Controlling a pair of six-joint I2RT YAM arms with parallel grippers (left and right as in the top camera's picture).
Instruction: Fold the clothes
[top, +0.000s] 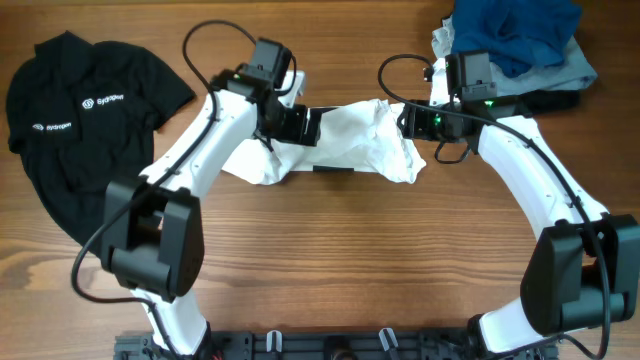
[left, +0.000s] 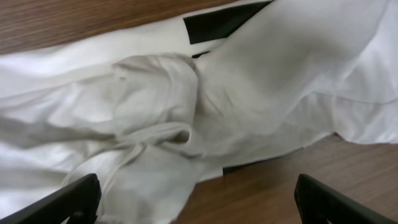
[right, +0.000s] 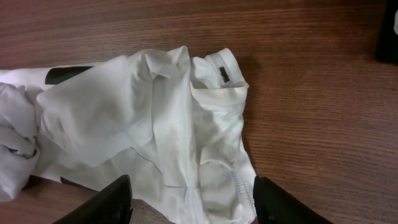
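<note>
While both arms reach in from the near edge of the wooden table, their grippers meet over a crumpled white T-shirt at the middle of the table.

The left gripper hangs just above the shirt's left end with its jaws spread wide and nothing between them. Bunched, twisted folds of cloth lie beneath it, and part of a black stripe shows beyond. The right gripper hovers over the right end, by the collar and its small label. Its jaws are also apart and hold nothing.

The shirt lies in a rumpled band running left to right, with its layers heaped on each other and only the edges of its middle stretch laid flat.

Farther off, a black shirt with small white logos is spread at the far left. A heap of blue and grey clothes sits at the far right corner, just behind the right arm.

The likely trouble is a pinch that catches several layers at once, so the shirt lifts as a lump and will not spread. With the two grippers so near each other, an uneven pull could also twist the cloth tighter.
</note>
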